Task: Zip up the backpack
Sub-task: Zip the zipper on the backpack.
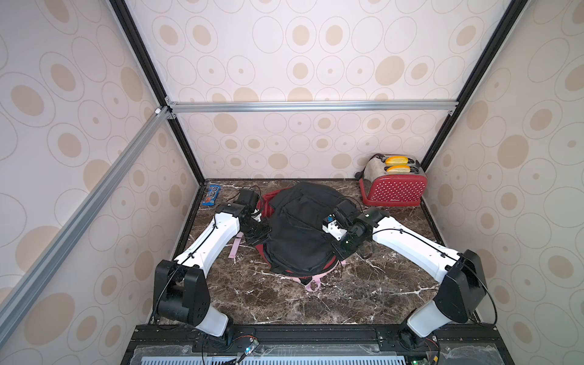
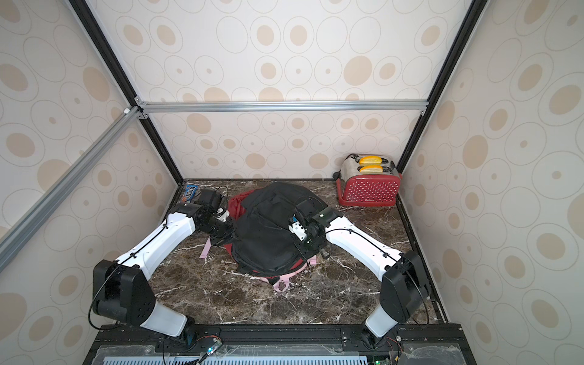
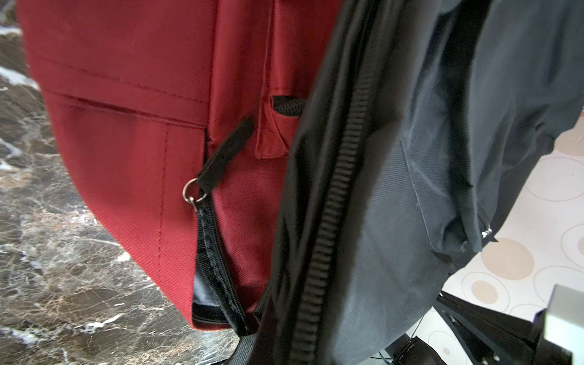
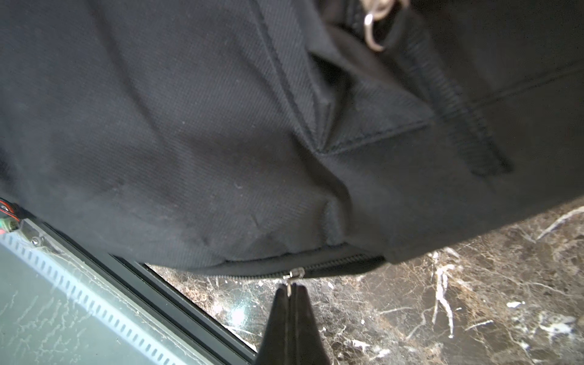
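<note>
Status check, near edge outward.

- Nearest you is bare bench (image 1: 284, 303). A pink strap (image 1: 311, 284) pokes out from under the backpack's near edge.
- The backpack (image 1: 297, 227) lies flat mid-bench, black face up, with red showing along its sides.
- The right claw (image 4: 291, 294) is closed tight on the small pull ring (image 4: 288, 280) of a slider (image 4: 297, 271). The slider sits on the backpack's low edge seam on the right flank, just above the bench.
- You cannot tell from this view which side of that slider is meshed. My judgement: this zip is mid-run, not finished.
- The left claw (image 1: 261, 233) is tucked against the backpack's left flank, tips hidden. It is closed, but you cannot tell what it pinches; probably fabric, as a brace.
- In the left wrist view, the black zipper (image 3: 331, 196) is meshed along all that shows.
- The red side-pocket zipper (image 3: 215, 268) gapes below its slider, with dark lining visible. If that pocket counts, it is left to do.
- Far edge: a candy bag (image 1: 211, 195) and a toaster (image 1: 393, 186), both clear of the work.
</note>
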Tool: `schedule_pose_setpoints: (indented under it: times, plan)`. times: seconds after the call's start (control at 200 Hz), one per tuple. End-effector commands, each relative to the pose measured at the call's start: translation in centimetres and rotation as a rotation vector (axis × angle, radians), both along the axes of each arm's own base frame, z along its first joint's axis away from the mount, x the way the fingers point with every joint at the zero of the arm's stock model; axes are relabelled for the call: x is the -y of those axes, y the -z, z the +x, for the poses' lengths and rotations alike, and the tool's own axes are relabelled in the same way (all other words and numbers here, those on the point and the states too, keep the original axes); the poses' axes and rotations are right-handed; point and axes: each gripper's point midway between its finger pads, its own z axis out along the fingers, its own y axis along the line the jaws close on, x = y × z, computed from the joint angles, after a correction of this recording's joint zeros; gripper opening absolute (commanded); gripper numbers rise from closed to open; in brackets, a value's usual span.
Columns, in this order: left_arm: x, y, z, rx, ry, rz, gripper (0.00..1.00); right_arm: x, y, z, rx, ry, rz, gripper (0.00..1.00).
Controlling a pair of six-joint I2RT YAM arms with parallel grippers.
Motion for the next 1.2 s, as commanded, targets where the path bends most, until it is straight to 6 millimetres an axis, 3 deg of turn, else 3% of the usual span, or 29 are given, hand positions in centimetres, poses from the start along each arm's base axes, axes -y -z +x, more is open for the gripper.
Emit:
schedule_pose_setpoints:
  times: [0.0,0.08,0.16,0.26,0.361,0.486,0.621,0.781,1.197]
  plan:
    - [-0.2,-0.9,0.9,0.054,-0.032,-0.01,0.0,0.6,0.3,-1.6,-0.052,-0.026,-0.059,0.0]
    - [-0.3,-0.9,0.5,0.052,-0.029,-0.01,0.0,0.3,0.3,-1.4,-0.049,-0.023,-0.047,0.0]
    - [-0.7,-0.6,-0.5,0.038,-0.024,0.015,0.38,-0.1,0.2,-1.3,-0.066,-0.009,-0.041,0.0]
    - [-2.3,-0.1,-2.4,0.02,-0.021,0.111,0.57,-1.0,0.1,-1.1,-0.088,0.019,-0.013,0.0]
    - [-4.3,-0.2,-4.7,0.008,-0.03,0.227,0.63,-1.7,-0.1,-1.3,-0.126,0.044,0.014,0.0]
    - [-4.6,-0.7,-7.1,0.018,-0.1,0.238,0.65,-2.3,-0.4,-1.6,-0.161,0.067,0.04,0.0]
    - [-1.8,-0.6,-8.2,0.044,-0.161,0.118,0.67,-2.6,-1.0,-1.6,-0.206,0.105,0.083,0.0]
    - [1.3,0.2,-7.0,0.104,-0.239,-0.056,0.68,-2.8,-1.8,-1.7,-0.236,0.113,0.122,0.0]
    - [3.8,1.2,-5.0,0.177,-0.316,-0.183,0.67,-4.0,-3.0,-2.2,-0.306,0.1,0.191,0.0]
